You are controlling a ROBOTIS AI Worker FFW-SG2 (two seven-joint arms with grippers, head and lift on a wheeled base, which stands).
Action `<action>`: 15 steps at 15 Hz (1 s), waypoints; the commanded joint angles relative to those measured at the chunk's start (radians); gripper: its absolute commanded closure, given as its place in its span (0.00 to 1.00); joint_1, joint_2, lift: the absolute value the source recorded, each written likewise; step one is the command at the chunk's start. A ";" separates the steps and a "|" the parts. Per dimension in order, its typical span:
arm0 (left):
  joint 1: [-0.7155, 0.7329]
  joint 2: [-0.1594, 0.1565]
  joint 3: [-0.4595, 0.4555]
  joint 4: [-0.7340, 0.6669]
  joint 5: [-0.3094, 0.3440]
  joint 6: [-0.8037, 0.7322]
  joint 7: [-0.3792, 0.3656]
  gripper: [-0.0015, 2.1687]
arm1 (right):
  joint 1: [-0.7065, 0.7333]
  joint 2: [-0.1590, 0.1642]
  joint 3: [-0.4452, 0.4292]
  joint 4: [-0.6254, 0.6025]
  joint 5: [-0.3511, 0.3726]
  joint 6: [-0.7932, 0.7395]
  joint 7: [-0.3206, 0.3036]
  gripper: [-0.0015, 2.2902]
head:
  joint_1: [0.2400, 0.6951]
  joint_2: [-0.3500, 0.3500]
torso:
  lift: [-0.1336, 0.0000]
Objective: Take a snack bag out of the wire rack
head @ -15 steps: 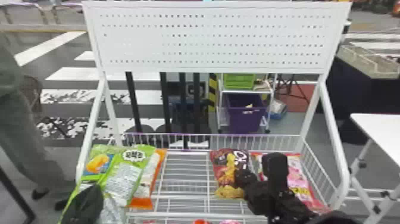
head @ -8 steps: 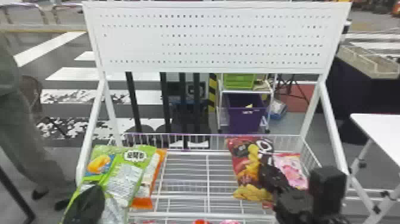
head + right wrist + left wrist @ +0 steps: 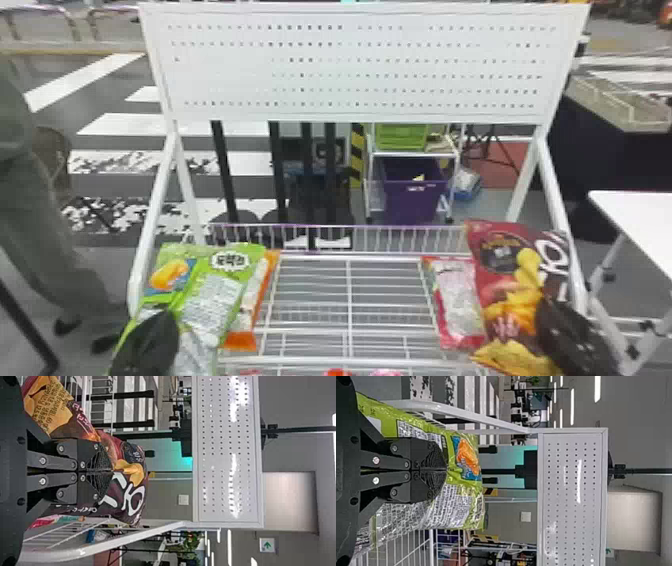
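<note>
Low at the left of the head view, my left gripper (image 3: 145,345) is over the green snack bag (image 3: 215,295); in the left wrist view the left gripper (image 3: 446,470) is shut and empty against that bag. My right gripper (image 3: 575,340) is at the lower right, against the dark red snack bag (image 3: 510,300). The right wrist view has the right gripper (image 3: 111,471) shut on the red bag (image 3: 132,469), which stands upright over the right side of the wire rack (image 3: 348,300). A pink-and-white bag (image 3: 457,300) lies beside it, and an orange bag (image 3: 250,305) beside the green one.
A white perforated panel (image 3: 360,65) rises behind the rack, held by slanted white side posts (image 3: 155,215). Tops of more bags (image 3: 337,372) show at the front edge. A white table (image 3: 640,225) stands at the right.
The right gripper has moved right with the red bag, which now stands more upright over the rack's right side and left of it the pink bag shows. The left gripper and green bag have hardly moved.
</note>
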 commanded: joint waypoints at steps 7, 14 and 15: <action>0.006 -0.001 -0.001 -0.004 -0.001 0.000 0.000 0.82 | 0.171 0.040 -0.026 -0.032 0.031 -0.159 0.004 0.97 | 0.57 0.50 | 1.00; 0.018 0.000 0.001 -0.018 -0.004 0.000 0.000 0.82 | 0.171 0.040 -0.026 -0.030 0.031 -0.159 0.013 0.97 | 0.57 0.50 | 1.00; 0.018 0.000 0.001 -0.018 -0.004 0.000 0.000 0.82 | 0.174 0.040 -0.026 -0.029 0.031 -0.159 0.013 0.97 | 0.57 0.50 | 1.00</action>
